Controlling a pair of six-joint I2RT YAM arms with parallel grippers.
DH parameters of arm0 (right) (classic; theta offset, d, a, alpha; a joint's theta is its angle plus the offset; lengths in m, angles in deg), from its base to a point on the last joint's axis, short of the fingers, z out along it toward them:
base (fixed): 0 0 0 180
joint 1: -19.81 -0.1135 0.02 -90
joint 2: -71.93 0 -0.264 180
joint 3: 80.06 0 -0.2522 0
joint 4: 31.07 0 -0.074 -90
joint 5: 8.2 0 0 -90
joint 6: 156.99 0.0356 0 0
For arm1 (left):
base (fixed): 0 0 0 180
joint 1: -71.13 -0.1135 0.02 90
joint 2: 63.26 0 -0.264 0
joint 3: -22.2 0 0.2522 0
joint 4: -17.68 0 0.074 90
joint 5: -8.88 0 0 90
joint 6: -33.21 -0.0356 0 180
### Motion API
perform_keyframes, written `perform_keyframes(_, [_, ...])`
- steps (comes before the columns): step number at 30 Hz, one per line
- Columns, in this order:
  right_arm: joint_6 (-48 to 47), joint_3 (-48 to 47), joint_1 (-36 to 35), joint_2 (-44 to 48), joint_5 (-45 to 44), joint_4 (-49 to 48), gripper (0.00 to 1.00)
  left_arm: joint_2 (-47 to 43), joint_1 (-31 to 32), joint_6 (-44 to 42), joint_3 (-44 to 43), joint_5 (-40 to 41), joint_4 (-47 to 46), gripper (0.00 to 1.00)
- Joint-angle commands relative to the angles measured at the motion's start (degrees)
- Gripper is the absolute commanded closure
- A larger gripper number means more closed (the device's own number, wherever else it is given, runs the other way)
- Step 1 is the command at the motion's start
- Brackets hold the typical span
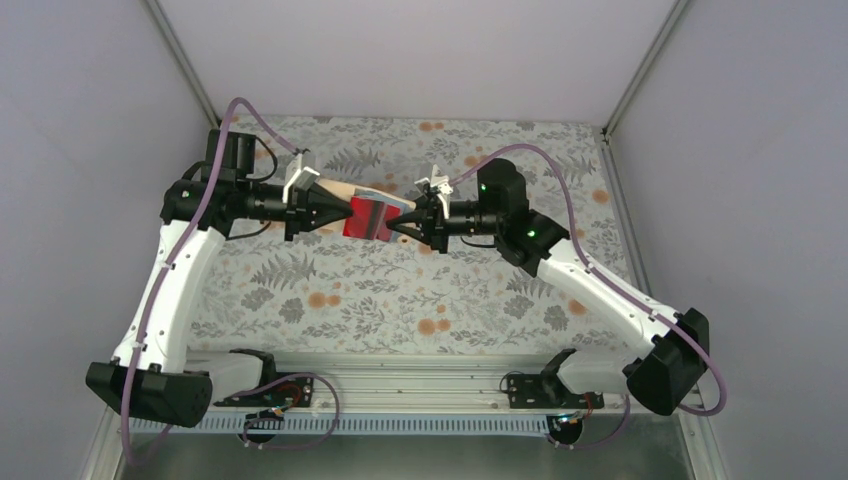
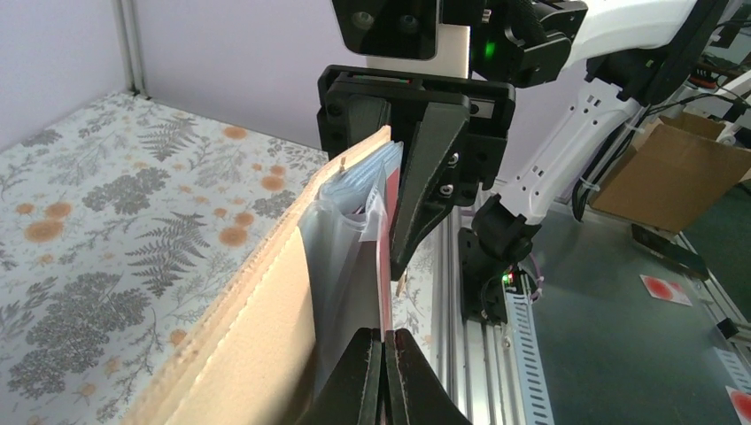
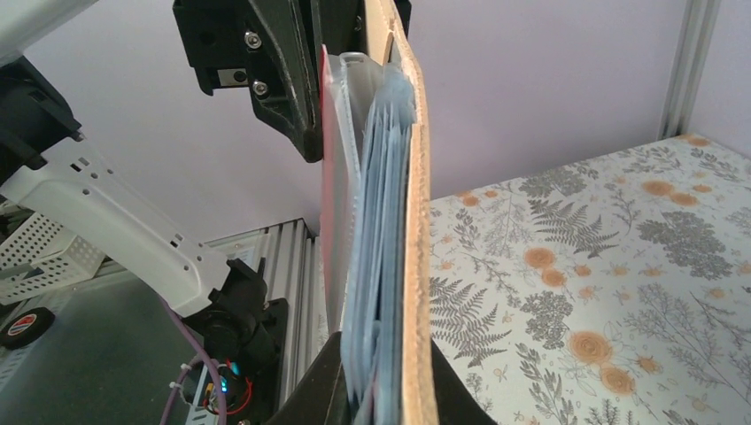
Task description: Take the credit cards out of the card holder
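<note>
The card holder (image 1: 350, 190), tan outside and pale blue-grey inside, hangs in the air between my two grippers above the back middle of the table. My right gripper (image 1: 405, 222) is shut on its free end: in the right wrist view the fingers (image 3: 452, 385) clamp the tan panel (image 3: 412, 221) and the blue-grey pockets. A red credit card (image 1: 368, 218) stands on the near side of the holder. My left gripper (image 2: 385, 350) is shut on that card's thin edge (image 2: 387, 257), beside the tan panel (image 2: 257, 328). In the right wrist view the red card (image 3: 329, 195) stands apart from the pockets. Two white cards with red marks lie off the table.
A floral cloth (image 1: 400, 300) covers the table. A metal rail (image 1: 400, 365) with both arm bases runs along the near edge. Off the table stand a cardboard box (image 2: 682, 173) and a white basket (image 3: 35, 257). Grey walls close in the sides and back.
</note>
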Motion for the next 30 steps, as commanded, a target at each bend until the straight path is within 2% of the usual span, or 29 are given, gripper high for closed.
perform_keyframes(1, [-0.2, -2.3, 0.2, 0.1, 3.6, 0.2, 0.96, 0.3, -0.3, -1.0, -0.4, -3.6, -1.7, 0.98])
perform_keyframes(6, [-0.6, -2.4, 0.2, -0.2, 5.0, 0.3, 0.96, 0.4, -0.2, 2.1, 1.2, -2.9, -5.7, 0.98])
perform_keyframes(12, [-3.1, -2.0, 0.4, 1.7, 4.2, 2.9, 0.96, 0.7, -1.2, 0.8, -0.8, 4.6, -5.1, 0.98])
perform_keyframes(16, [-5.2, -2.0, 0.9, 2.3, 3.8, 5.3, 0.96, 3.0, -3.4, 0.5, -2.2, 3.1, -4.3, 0.98])
perform_keyframes(24, [-5.8, -1.9, 2.6, 1.8, 4.6, 6.0, 0.96, 4.7, -4.8, -6.7, -5.3, 1.9, 2.9, 0.98])
perform_keyframes(26, [-5.8, -2.3, 2.7, 1.1, 5.1, 6.1, 0.96, 3.0, -4.8, -6.5, -3.8, 2.3, 1.5, 0.98])
perform_keyframes(30, [-4.5, -4.0, 2.7, -1.2, 7.8, 5.5, 0.96, 0.6, -3.4, -0.5, 2.1, 0.8, -6.2, 0.98])
